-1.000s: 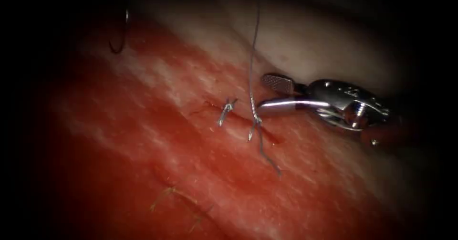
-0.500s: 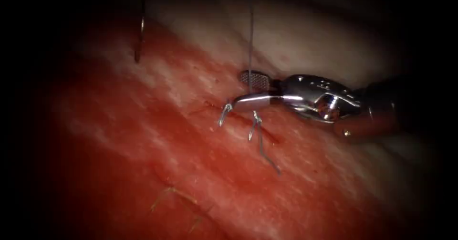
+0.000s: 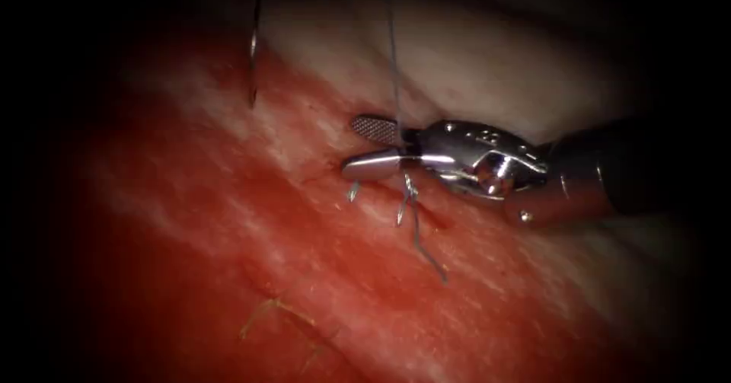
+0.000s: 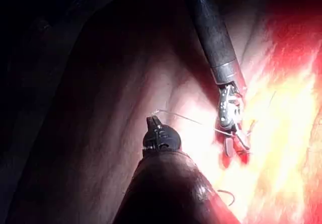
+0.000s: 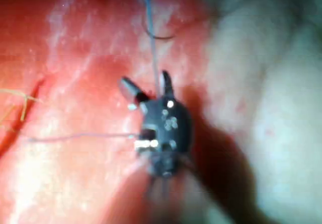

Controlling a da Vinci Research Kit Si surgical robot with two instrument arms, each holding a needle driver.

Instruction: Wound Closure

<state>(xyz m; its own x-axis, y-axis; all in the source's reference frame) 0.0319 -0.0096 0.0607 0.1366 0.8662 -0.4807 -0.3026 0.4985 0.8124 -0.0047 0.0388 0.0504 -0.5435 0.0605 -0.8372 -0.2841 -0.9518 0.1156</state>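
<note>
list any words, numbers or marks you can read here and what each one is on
None can be read.
Right tool: bare metal with small round pits on its wrist, no letters or digits; its jaws stand open around the thread, holding nothing.
Left tool: dark, no marking legible; the thread runs from its tip.
Needle: plain, hanging above the tissue left of the cut, not in it.
Tissue: no print or label.

Thread [image 4: 193,119] between both grippers

My lower jaw hides the left knot [image 3: 354,191]; the needle [image 3: 253,52] and thread [image 3: 394,63] fade into darkness upward.
</note>
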